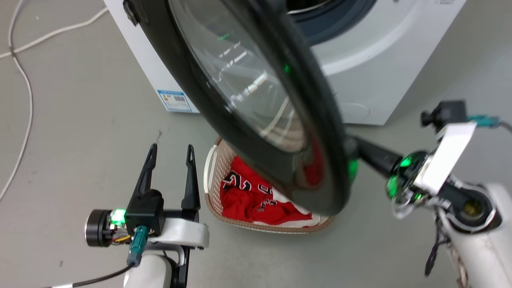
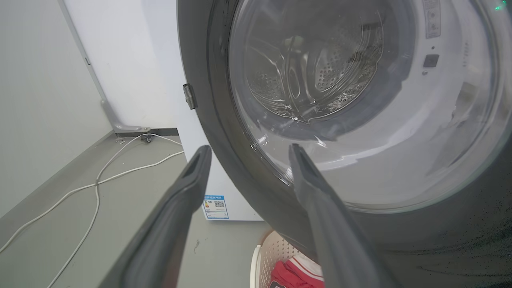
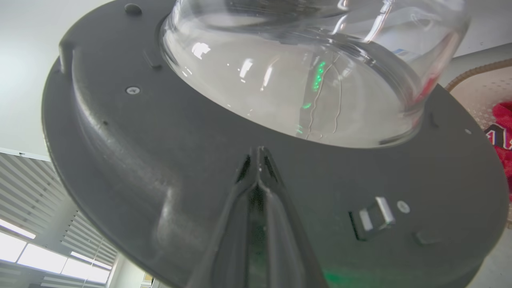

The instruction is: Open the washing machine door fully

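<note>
Contact looks made at my right gripper: its dark fingers are pressed together on nothing, tips against the dark grey plastic inner ring of the round black-rimmed washing machine door, with the bulging clear glass bowl just beyond them and the latch catch to their right. My left gripper hangs spread and empty, the door's outer face just ahead. The door stands part-way out from the white boxy washing machine. I judge it heavy, stiff-hinged, glossy; pushing on the plastic ring, not the glass, seems safest
</note>
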You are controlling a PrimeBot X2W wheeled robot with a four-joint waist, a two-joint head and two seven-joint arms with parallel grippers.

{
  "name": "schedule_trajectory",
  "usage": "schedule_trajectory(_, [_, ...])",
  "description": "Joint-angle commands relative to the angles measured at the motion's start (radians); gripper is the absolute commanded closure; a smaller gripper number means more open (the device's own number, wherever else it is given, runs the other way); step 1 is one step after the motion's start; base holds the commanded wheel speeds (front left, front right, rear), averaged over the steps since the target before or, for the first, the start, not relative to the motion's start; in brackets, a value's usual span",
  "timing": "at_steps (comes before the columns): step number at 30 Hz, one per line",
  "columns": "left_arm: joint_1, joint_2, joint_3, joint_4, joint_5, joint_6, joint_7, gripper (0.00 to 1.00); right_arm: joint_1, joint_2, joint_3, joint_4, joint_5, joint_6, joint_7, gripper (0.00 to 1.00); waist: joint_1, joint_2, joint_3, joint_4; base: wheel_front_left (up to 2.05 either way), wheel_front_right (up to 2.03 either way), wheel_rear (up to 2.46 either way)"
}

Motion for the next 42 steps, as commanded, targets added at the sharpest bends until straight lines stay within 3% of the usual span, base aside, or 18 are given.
schedule_trajectory(1, [0.017,0.000,0.002,0.002,0.007,-0.001,-0.002,0.00,0.035,0.011,0.010,-0.013,0.007,0.000,0.004,1.00,0.0001,0.0000,-0.027,0.001,0.00,0.00,0.00])
schedule_trajectory(22, [0.158,0.001,0.003,0.015,0.022,-0.012,-0.002,0.00,0.247,0.138,0.132,-0.032,-0.001,0.000,0.001,1.00,0.0001,0.0000,-0.186,0.011,0.00,0.00,0.00])
schedule_trajectory(28, [0.172,0.003,0.004,0.012,0.022,-0.014,-0.002,0.00,0.267,0.153,0.132,-0.033,-0.005,0.000,-0.016,1.00,0.0001,0.0000,-0.198,0.008,0.00,0.00,0.00])
schedule_trajectory(34, [0.195,0.005,0.001,0.018,0.022,-0.016,-0.002,0.00,0.307,0.153,0.062,-0.067,-0.012,0.000,-0.099,1.00,0.0001,0.0000,-0.232,0.003,0.00,0.00,0.00])
schedule_trajectory(35, [0.201,0.005,0.000,0.018,0.021,-0.016,-0.002,0.00,0.319,0.157,0.043,-0.075,-0.010,0.000,-0.122,0.71,0.0001,0.0000,-0.239,0.003,0.00,0.00,0.00])
schedule_trajectory(36, [0.206,0.005,0.000,0.018,0.019,-0.016,-0.002,0.00,0.327,0.159,0.026,-0.087,-0.017,0.000,-0.148,0.29,0.0001,0.0000,-0.246,0.002,0.00,0.00,0.00])
schedule_trajectory(37, [0.209,0.004,0.000,0.017,0.017,-0.017,-0.002,0.00,0.337,0.160,0.006,-0.098,-0.020,0.000,-0.175,0.00,0.0001,0.0000,-0.252,0.002,0.00,0.00,0.00])
schedule_trajectory(42, [0.221,0.004,-0.003,0.010,0.016,-0.019,-0.002,0.00,0.376,0.156,-0.071,-0.161,-0.100,0.000,-0.328,0.00,0.0001,0.0000,-0.267,-0.002,0.00,0.00,0.00])
